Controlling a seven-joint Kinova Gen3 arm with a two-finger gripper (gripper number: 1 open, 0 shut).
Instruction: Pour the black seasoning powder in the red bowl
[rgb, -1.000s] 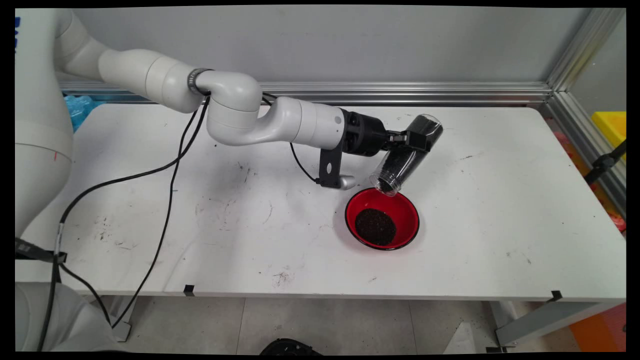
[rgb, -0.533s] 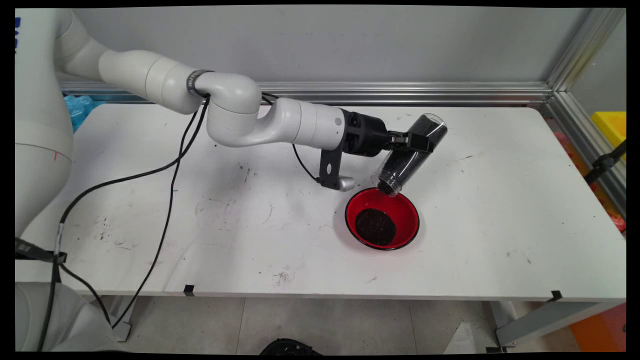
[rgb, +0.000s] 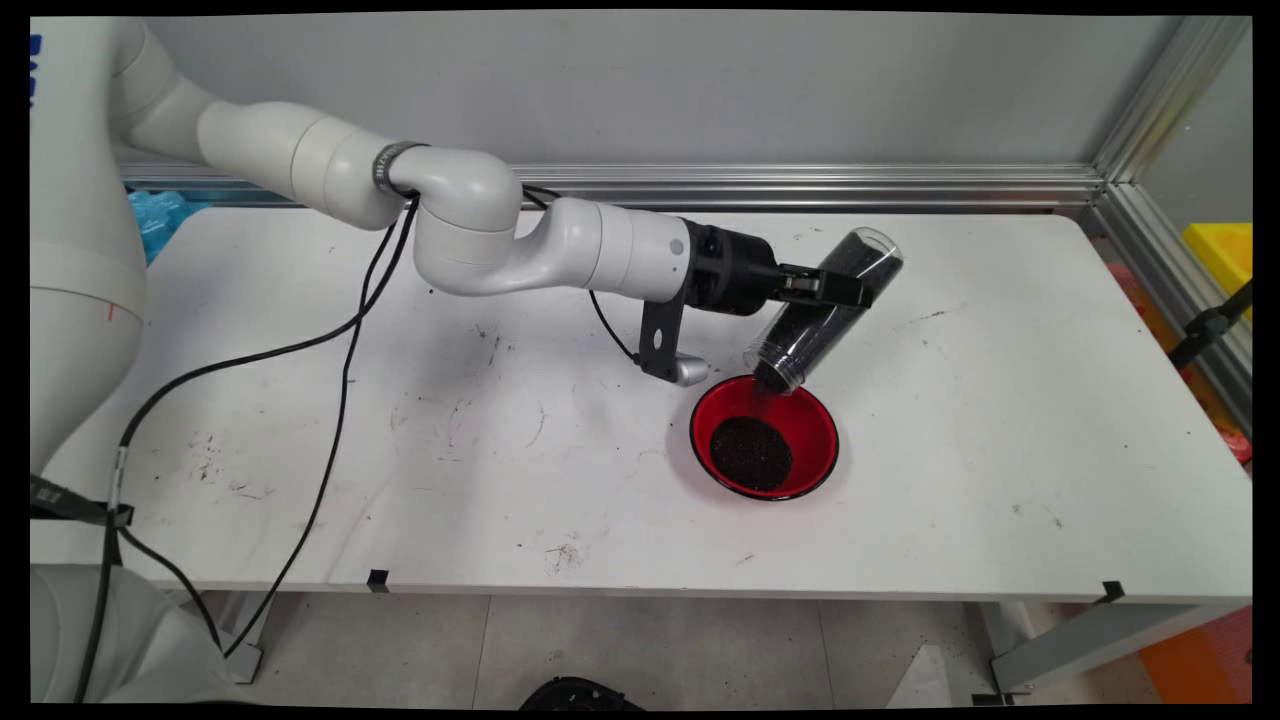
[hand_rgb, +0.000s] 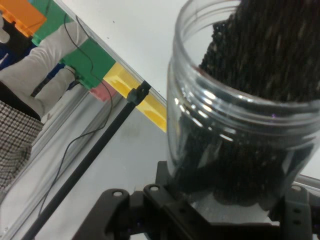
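My tool (rgb: 838, 290) is gripping a clear plastic jar of dark grains (rgb: 822, 311), tilting it mouth-down over the red round bowl (rgb: 815, 432).

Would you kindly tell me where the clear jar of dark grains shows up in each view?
Main view: the jar hangs right of centre, tilted mouth-down over the red bowl, held by the gripper.
Hand view: the jar fills the right half, its mouth toward the top.
Shared landmark: the grains inside the jar.

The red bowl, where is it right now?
In the main view the red bowl sits on the white table, right of centre, just below the mouth of the tilted jar.
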